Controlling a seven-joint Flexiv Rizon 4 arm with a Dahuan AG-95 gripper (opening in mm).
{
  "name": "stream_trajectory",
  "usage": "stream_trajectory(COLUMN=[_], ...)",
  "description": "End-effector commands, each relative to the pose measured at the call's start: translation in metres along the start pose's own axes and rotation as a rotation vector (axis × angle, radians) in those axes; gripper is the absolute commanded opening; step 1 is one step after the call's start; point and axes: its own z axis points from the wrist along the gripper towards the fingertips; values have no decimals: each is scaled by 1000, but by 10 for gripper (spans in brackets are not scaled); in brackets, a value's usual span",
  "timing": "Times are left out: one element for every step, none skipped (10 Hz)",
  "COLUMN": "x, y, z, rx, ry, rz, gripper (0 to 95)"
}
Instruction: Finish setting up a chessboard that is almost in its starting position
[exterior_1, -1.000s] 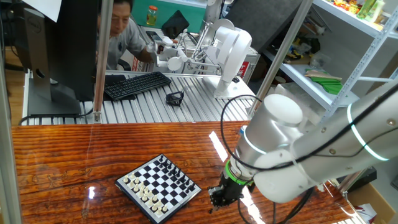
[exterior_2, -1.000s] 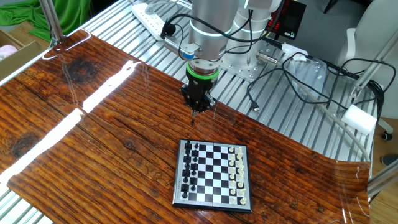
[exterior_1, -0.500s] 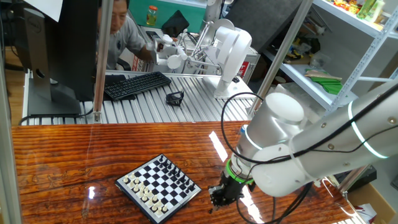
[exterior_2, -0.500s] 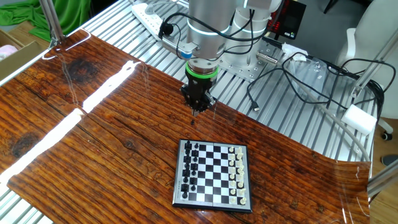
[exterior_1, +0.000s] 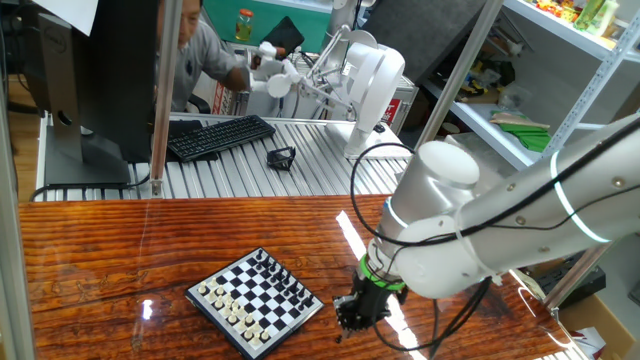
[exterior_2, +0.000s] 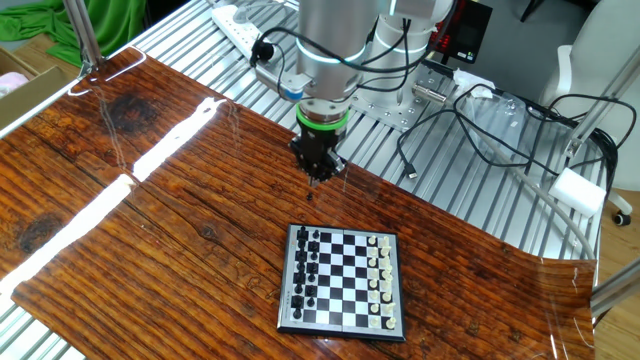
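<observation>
Wooden surface (exterior_2: 150, 200) with the arm's pincer (exterior_2: 315, 178) pointing straight down, its tip low over the wood and its fingers drawn together. Whether a piece is held between them cannot be told. The chessboard (exterior_2: 343, 278) lies flat near the pincer, on the side away from the arm's base, apart from it. Black pieces fill the board edge nearer the pincer; white pieces fill the far edge. In one fixed view the pincer (exterior_1: 352, 318) stands just beside the corner of the chessboard (exterior_1: 256, 302).
</observation>
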Motion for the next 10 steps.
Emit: stream_trajectory(x=[1, 1, 1, 1, 1, 1, 1, 1, 1, 1], y=[0, 0, 0, 0, 0, 0, 0, 0, 0, 0], z=[0, 0, 0, 0, 0, 0, 0, 0, 0, 0], rx=[41, 55, 70, 82, 75, 50, 45, 61, 71, 75], ry=[34, 40, 47, 61, 68, 71, 75, 84, 96, 97], rz=[-1, -4, -4, 11, 32, 81, 98, 95, 80, 75], gripper=[0, 0, 0, 0, 0, 0, 0, 0, 0, 0])
